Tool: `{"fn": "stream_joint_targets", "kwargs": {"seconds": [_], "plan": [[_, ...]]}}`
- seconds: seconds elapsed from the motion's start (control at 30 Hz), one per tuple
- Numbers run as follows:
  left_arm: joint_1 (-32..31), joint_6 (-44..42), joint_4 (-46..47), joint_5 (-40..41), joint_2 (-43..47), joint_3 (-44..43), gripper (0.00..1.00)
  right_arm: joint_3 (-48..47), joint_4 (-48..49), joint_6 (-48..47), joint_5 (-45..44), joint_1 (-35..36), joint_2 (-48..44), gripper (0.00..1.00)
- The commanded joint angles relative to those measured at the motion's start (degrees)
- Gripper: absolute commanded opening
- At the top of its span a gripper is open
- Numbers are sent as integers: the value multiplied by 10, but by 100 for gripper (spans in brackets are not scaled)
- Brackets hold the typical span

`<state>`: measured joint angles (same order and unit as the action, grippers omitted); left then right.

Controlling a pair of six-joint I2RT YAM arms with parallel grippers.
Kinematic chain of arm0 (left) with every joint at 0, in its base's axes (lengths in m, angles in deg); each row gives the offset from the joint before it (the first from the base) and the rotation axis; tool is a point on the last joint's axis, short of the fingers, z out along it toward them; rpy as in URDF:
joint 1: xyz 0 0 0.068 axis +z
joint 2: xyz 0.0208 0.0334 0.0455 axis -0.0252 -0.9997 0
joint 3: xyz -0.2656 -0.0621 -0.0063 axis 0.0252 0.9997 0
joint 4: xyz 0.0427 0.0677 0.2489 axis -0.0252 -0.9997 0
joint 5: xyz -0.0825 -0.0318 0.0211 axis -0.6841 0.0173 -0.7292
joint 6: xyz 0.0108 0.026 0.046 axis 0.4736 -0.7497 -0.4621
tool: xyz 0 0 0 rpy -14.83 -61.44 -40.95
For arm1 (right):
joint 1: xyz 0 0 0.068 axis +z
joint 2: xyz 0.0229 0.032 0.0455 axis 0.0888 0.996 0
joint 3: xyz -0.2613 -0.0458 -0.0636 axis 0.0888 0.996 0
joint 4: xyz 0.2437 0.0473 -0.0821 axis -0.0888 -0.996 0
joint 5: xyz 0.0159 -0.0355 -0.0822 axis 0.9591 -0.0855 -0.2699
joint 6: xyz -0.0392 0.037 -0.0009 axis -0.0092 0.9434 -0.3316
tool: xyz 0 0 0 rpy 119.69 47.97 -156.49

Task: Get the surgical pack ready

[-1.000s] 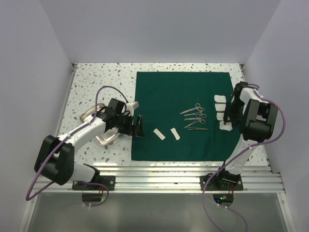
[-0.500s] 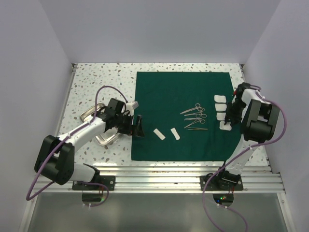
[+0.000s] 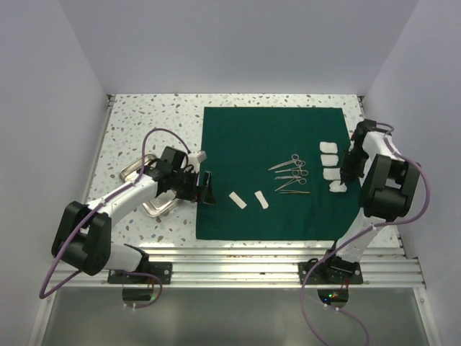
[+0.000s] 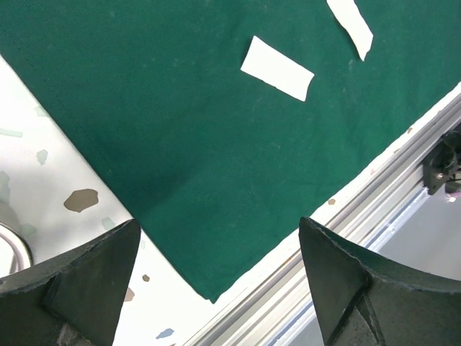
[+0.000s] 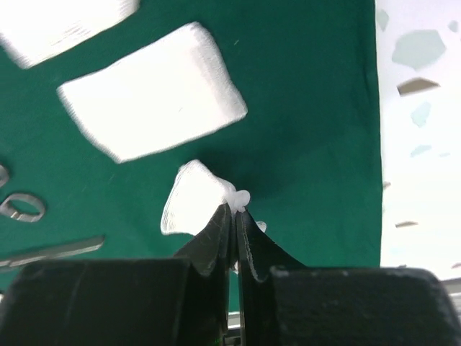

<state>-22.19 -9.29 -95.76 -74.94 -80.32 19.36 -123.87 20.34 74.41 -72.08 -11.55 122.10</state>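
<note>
White gauze pad (image 5: 189, 205) near the right edge of the green drape (image 3: 245, 137) is pinched tight by the right gripper (image 5: 235, 210), probably to lift it, while the left gripper (image 4: 216, 245) hangs spread wide, holding nothing.

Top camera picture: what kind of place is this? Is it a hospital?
Probably a robot test booth, not a hospital: plain walls box in a speckled table, a left arm and a right arm are bolted at its near edge, and a green cloth holds steel instruments and gauze pads.
</note>
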Motion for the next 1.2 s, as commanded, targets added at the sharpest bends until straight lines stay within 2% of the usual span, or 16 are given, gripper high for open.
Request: {"fn": "stream_joint_targets", "kwargs": {"seconds": [0.0, 0.1, 0.13, 0.37, 0.53, 0.57, 0.7, 0.9, 1.17], "plan": [[5, 24, 16, -26, 12, -4, 96, -4, -31, 6, -9, 30, -79, 3], [5, 47, 45, -48, 37, -4, 98, -8, -42, 16, 21, 80, -106, 3], [5, 52, 54, -66, 46, -5, 98, -7, -42, 20, 74, 92, -112, 3], [4, 120, 145, -122, 128, -13, 100, -7, -45, 6, 237, 218, -160, 2], [0, 179, 269, -170, 171, 8, 100, 12, -41, -12, 321, 368, -207, 2], [-3, 177, 275, -177, 171, 4, 100, 10, -44, -16, 353, 405, -210, 2], [-14, 170, 277, -218, 157, -6, 100, -4, -43, -22, 407, 477, -227, 2], [-35, 158, 263, -231, 130, -8, 100, -36, -50, -21, 446, 519, -236, 2], [-84, 186, 313, -248, 77, 3, 100, -40, -18, 11, 464, 537, -248, 2]]}}
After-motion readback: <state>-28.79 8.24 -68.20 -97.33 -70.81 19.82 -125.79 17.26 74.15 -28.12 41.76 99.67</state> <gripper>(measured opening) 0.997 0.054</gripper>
